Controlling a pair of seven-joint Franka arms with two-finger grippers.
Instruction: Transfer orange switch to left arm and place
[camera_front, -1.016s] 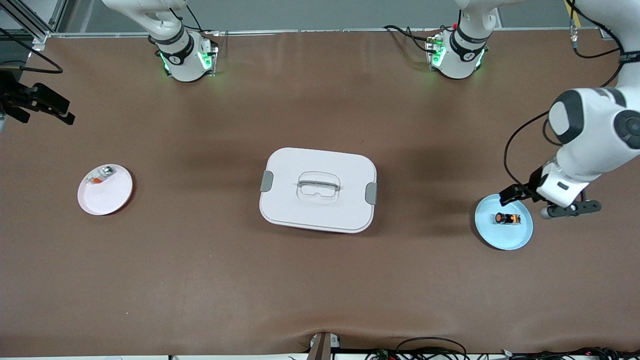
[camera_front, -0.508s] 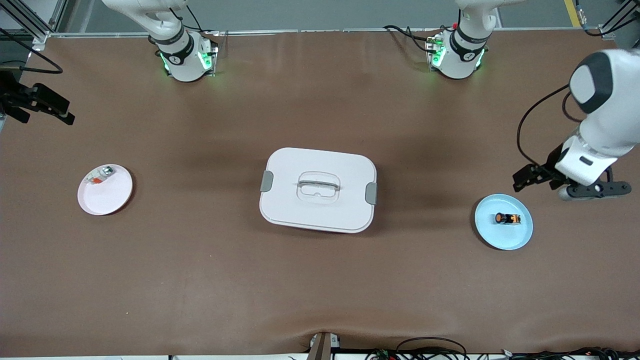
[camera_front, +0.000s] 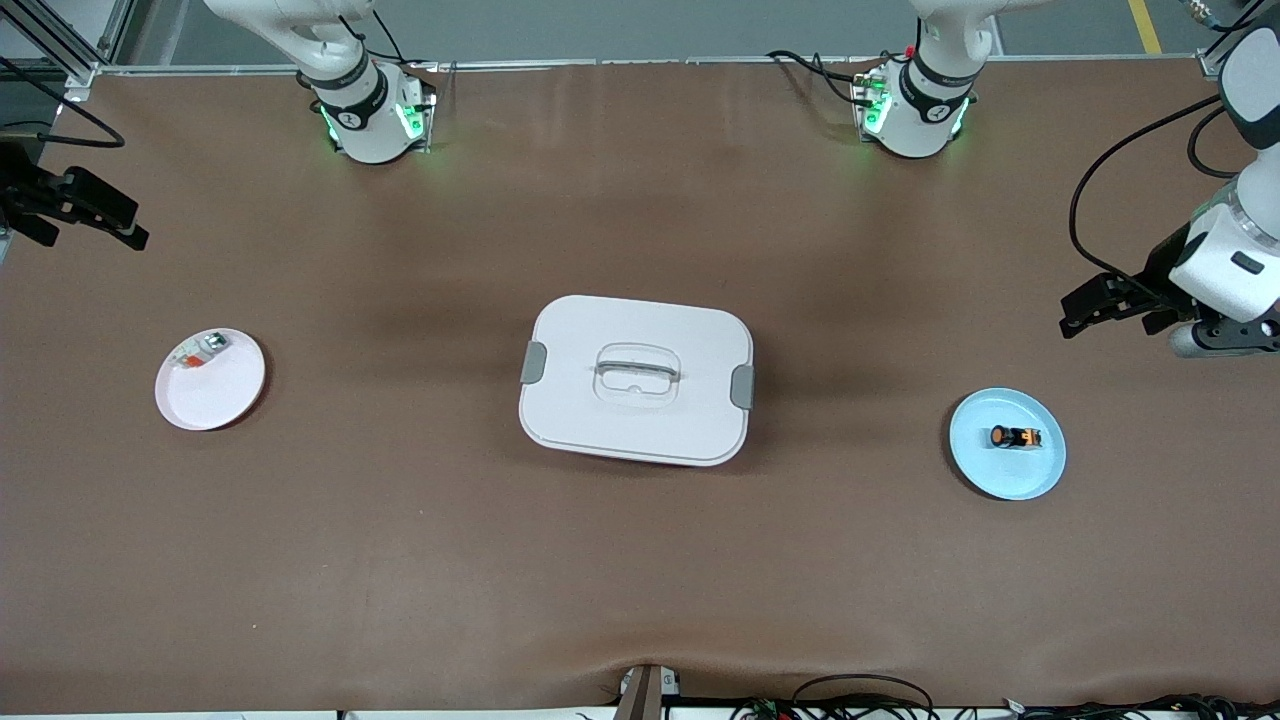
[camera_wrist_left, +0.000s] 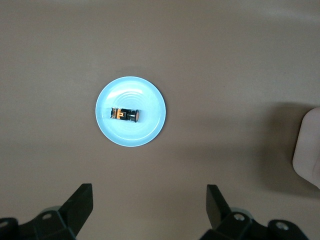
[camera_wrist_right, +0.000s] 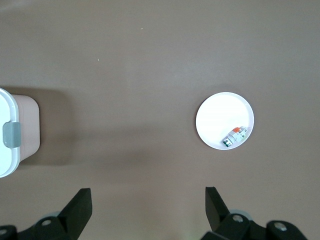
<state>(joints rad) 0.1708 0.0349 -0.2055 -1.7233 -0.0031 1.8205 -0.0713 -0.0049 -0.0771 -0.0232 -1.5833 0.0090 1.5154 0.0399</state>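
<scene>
The tiny black blocky orange switch (camera_front: 1015, 437) with its round orange button end lies on its side on a small round light-blue plate (camera_front: 1030, 475), at the lower right of the front view, toward the left arm's end of the brown surface (camera_front: 640, 560). In the left wrist view the switch (camera_wrist_left: 126, 114) sits at the middle of the plate (camera_wrist_left: 150, 130).

The left end effector (camera_front: 1115, 305) hangs in the air at the right edge of the front view, over bare surface above the plate in the frame; its black fingers (camera_wrist_left: 80, 205) stand spread wide and hold nothing.

The large white rounded-rectangle plastic box (camera_front: 637, 378), with grey side clips and a recessed lid handle, rests at the centre of the frame.

At the left edge, the right end effector (camera_front: 85, 210) waits in the air with its fingers (camera_wrist_right: 80, 202) spread and empty. A round pale-pink plate (camera_front: 215, 395) below it in the frame carries a small silver-and-clear part (camera_front: 200, 352) with a red-orange bit near its rim.
</scene>
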